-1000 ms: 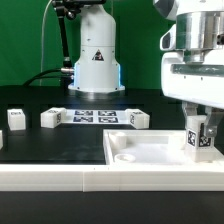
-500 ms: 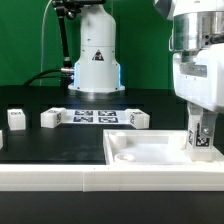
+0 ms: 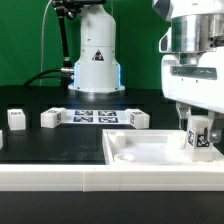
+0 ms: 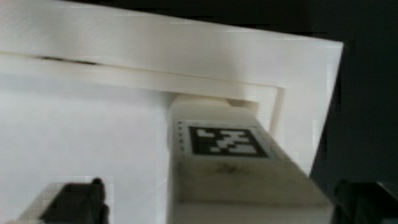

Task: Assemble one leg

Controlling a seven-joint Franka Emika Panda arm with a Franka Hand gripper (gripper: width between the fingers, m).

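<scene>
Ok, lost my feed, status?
Gripper open around leg. Leg upright at panel corner, exterior view's right. Nothing in the way.

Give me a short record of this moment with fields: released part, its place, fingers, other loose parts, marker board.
released part: the leg, upright, tag facing the camera
place: at a corner of the white panel, on the exterior view's right
fingers: on either side of the leg, gripper open
other loose parts: four small white parts on the table behind the panel
marker board: flat on the table, untouched
</scene>
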